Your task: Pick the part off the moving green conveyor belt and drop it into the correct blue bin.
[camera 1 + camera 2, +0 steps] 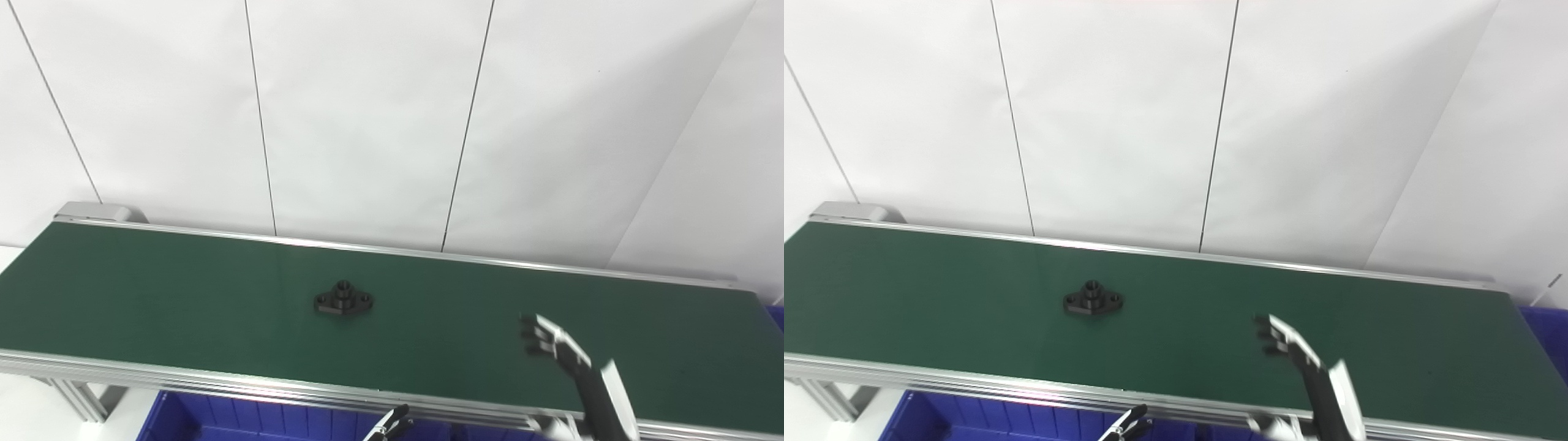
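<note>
Right hand (560, 346) fingers (531, 334) spread, holding nothing, hovering over the green belt (184, 294) toward its near edge, right of middle. Forearm rises from the bottom edge, wrist bent, palm facing left. Black flanged part (343, 299) lies mid-belt, well apart to the hand's left. Best grip, likely: come from above, close on the raised hub, time it to belt travel. Left hand (386, 429) barely visible below the belt's near edge; state unclear. Blue bin (202, 419) below the near edge.

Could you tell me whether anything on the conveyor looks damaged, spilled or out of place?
Nothing stands out. A single black part sits flat on the green belt, intact. The right hand hovers over the belt, apart from the part.
</note>
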Controlling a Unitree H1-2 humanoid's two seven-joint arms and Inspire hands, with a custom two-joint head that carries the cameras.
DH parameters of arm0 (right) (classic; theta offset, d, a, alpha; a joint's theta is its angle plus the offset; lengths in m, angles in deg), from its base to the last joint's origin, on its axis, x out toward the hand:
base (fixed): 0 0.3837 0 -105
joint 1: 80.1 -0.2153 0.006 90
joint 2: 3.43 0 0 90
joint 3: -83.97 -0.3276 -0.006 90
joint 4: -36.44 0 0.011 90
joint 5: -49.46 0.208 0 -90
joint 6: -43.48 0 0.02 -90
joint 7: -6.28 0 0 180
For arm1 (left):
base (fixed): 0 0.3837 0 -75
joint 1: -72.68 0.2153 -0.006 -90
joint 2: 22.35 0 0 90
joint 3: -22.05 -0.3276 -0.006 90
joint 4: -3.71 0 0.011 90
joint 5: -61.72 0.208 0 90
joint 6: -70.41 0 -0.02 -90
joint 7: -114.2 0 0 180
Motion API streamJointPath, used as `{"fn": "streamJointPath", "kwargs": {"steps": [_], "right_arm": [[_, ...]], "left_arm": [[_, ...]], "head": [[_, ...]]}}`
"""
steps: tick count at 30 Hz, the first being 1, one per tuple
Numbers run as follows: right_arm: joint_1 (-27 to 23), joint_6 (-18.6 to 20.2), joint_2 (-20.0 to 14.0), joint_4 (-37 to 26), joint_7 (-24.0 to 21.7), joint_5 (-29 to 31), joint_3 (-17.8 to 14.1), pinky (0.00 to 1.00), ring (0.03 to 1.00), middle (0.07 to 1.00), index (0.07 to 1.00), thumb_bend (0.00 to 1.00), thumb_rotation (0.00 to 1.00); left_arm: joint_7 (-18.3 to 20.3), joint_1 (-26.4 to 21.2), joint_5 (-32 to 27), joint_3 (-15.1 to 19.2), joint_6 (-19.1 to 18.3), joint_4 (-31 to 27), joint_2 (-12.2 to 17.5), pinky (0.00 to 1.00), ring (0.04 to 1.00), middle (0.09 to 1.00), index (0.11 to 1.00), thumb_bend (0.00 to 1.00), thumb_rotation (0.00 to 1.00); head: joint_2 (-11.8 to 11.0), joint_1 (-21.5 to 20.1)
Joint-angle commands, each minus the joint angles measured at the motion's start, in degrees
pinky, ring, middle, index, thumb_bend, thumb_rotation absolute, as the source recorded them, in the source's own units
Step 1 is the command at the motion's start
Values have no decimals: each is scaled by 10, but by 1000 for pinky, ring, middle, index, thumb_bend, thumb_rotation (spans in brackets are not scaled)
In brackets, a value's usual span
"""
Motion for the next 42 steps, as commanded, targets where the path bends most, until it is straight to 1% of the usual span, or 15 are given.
{"fn": "streamJointPath", "kwargs": {"steps": [1, 2, 3, 5, 7, 11, 14, 18, 22, 25, 27, 28, 32, 37, 42], "right_arm": [[-24, 16, 15, -13, -4, -28, -9, 658, 766, 841, 817, 857, 780], [-31, 31, 20, -15, -8, -37, -12, 649, 762, 845, 819, 849, 768], [-47, 59, 28, -17, -13, -57, -13, 645, 760, 847, 821, 845, 761], [-73, 98, 39, -15, -23, -87, -12, 613, 741, 847, 817, 836, 750], [-94, 127, 47, -8, -34, -106, -10, 619, 750, 857, 822, 837, 731], [-131, 153, 57, 23, -39, -138, -4, 650, 789, 869, 822, 835, 710], [-167, 174, 59, 57, -40, -175, 7, 683, 813, 874, 833, 837, 719], [-206, 192, 61, 95, -36, -215, 20, 687, 823, 875, 842, 850, 737], [-240, 204, 63, 131, -33, -243, 32, 676, 803, 859, 856, 856, 709], [-264, 216, 63, 155, -42, -254, 41, 622, 769, 853, 897, 867, 669], [-279, 220, 60, 173, -44, -263, 50, 617, 767, 851, 903, 869, 666], [-285, 220, 59, 180, -44, -267, 54, 605, 754, 827, 904, 872, 663], [-315, 230, 49, 217, -44, -305, 81, 624, 778, 848, 887, 885, 690], [-342, 238, 38, 254, -54, -337, 109, 616, 777, 846, 869, 887, 709], [-370, 233, 34, 305, -47, -354, 130, 612, 766, 834, 840, 905, 687]], "left_arm": [[4, -10, -7, 0, 12, -9, -1, 926, 947, 929, 964, 1000, 731], [4, -10, -7, 0, 12, -8, -1, 929, 950, 932, 965, 1000, 731], [4, -11, -7, 0, 14, -5, -2, 931, 951, 934, 966, 1000, 731], [4, -13, -7, 0, 18, 0, -2, 937, 959, 941, 969, 1000, 736], [3, -15, -7, 0, 21, 5, -3, 937, 952, 937, 968, 1000, 736], [1, -20, -9, 1, 23, 15, -6, 937, 943, 923, 963, 1000, 731], [1, -22, -12, 2, 23, 16, -9, 946, 947, 921, 961, 1000, 723], [-2, -23, -8, 0, 24, 16, -8, 935, 941, 915, 962, 1000, 730], [-3, -24, -7, -1, 23, 18, -11, 938, 941, 916, 961, 1000, 728], [-4, -24, -6, -2, 24, 20, -13, 944, 944, 914, 961, 1000, 729], [-5, -25, -4, -2, 24, 19, -13, 946, 943, 913, 961, 1000, 729], [-6, -25, -3, -2, 24, 18, -14, 943, 943, 912, 961, 1000, 731], [-5, -23, -3, -2, 21, 15, -16, 942, 944, 918, 963, 1000, 730], [-8, -22, 3, -4, 22, 13, -19, 943, 949, 925, 966, 997, 735], [-11, -17, 8, -7, 21, 6, -21, 953, 953, 926, 967, 995, 739]], "head": [[1, 0], [1, 0], [2, -1], [1, -2], [0, -3], [-2, -2], [-1, 0], [-1, 0], [-2, 2], [-1, 6], [0, 6], [0, 6], [2, 8], [2, 8], [6, 13]]}}
